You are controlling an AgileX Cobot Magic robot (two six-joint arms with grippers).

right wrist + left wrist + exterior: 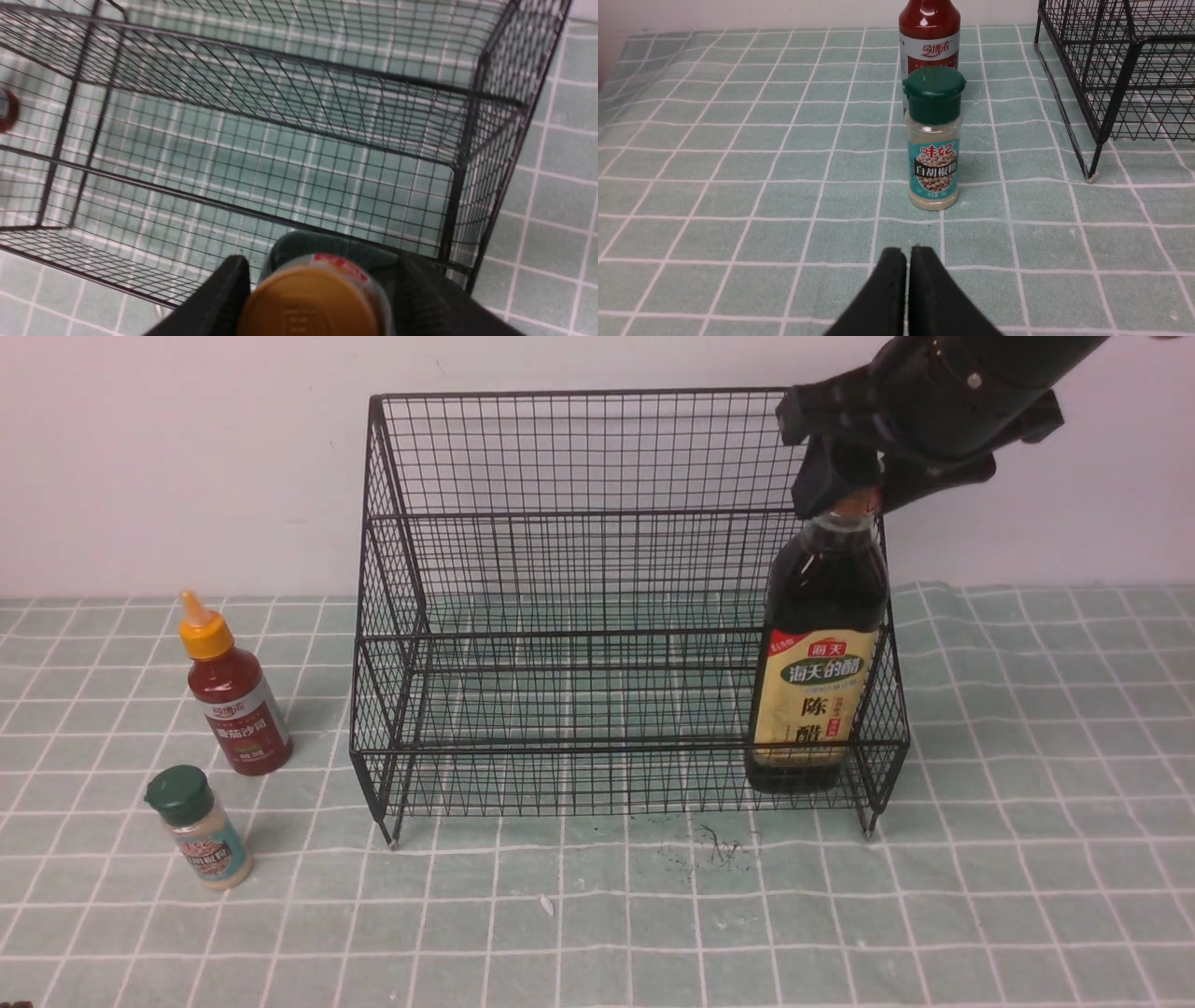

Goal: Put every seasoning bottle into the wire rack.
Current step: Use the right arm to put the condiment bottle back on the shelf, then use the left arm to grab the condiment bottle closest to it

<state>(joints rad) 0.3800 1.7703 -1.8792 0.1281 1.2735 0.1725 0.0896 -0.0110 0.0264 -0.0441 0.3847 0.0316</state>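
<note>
The black wire rack (560, 394) stands mid-table. The tall dark vinegar bottle (822, 616) stands upright in the lower tier at the rack's right end. My right gripper (864, 490) comes down from above and is shut on its tan cap (308, 303), a finger on each side. The red sauce bottle (238, 700) with its yellow nozzle and the small green-capped shaker (201, 831) stand on the cloth left of the rack. My left gripper (907, 252) is shut and empty, low over the cloth, a short way in front of the shaker (933, 140), with the red bottle (929, 42) behind it.
A green checked cloth (1027, 896) covers the table, with a white wall (187, 457) right behind the rack. Dark specks (709, 849) lie on the cloth in front of the rack. A rack leg and corner (1094, 163) stand to one side of the shaker.
</note>
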